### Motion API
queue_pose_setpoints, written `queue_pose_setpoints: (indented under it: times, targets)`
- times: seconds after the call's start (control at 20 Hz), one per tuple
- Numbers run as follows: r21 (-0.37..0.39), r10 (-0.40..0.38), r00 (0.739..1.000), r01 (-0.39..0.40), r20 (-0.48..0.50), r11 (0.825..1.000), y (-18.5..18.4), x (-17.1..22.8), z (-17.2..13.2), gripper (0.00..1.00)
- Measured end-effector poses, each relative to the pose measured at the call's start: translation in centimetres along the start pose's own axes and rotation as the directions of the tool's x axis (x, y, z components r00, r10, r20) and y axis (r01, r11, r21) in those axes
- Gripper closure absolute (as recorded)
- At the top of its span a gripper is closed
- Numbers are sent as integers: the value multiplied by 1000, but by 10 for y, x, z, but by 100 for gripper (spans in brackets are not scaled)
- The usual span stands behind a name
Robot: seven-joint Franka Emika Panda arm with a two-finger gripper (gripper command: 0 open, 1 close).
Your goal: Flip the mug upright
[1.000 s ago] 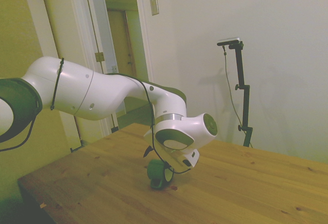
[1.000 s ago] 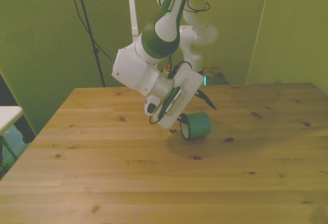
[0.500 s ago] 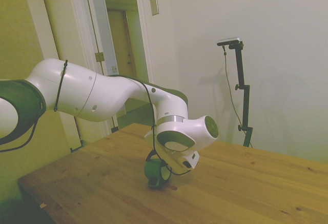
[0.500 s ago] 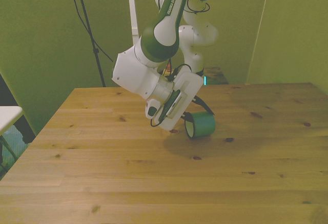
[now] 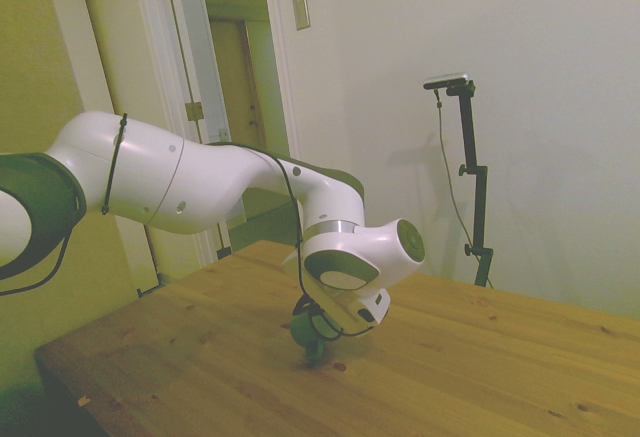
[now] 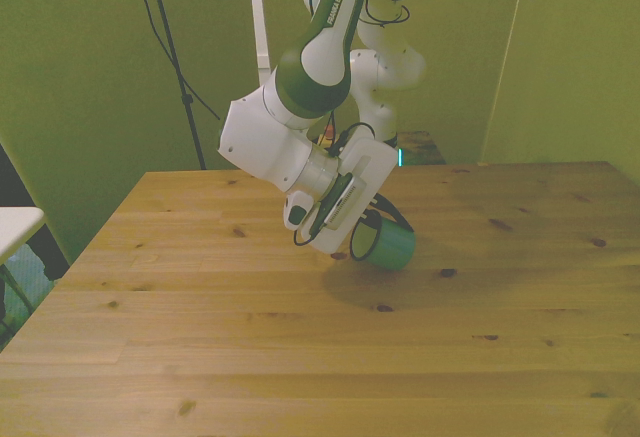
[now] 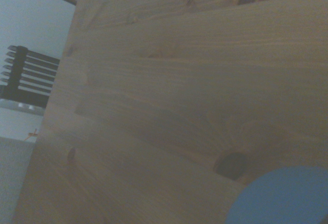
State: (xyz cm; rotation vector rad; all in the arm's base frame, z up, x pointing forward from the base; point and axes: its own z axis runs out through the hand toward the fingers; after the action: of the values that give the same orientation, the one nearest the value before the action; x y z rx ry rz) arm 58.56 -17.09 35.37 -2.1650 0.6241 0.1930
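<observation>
The mug (image 6: 385, 244) is being held tilted just above the table (image 6: 200, 337) by the gripper (image 6: 372, 225), pinched at its rim (not upright yet).

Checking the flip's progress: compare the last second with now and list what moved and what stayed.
The mug has tipped: its open end, earlier facing the front view's left, now tilts upward, with the gripper staying nearly still. It stays close to the same spot on the table, still against the gripper, not yet upright.

Side, front views (wrist close) share table (image 6: 200, 357).
</observation>
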Motion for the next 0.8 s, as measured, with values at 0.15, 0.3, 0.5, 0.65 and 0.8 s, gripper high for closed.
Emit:
queue_pose_setpoints:
  times: [0.15, 0.3, 0.5, 0.65, 0.8]
  targets:
    - [-46, -21, 997, 18, -76, 999, -18, -10, -17, 100]
    - [-135, -51, 987, 30, -155, 990, -37, -27, -27, 100]
    - [-291, -90, 963, 12, -255, 957, -48, -45, -16, 100]
    - [-424, -112, 940, -38, -322, 905, -46, -59, -2, 100]
    - [-517, -142, 915, -81, -378, 852, -43, -72, 12, 100]
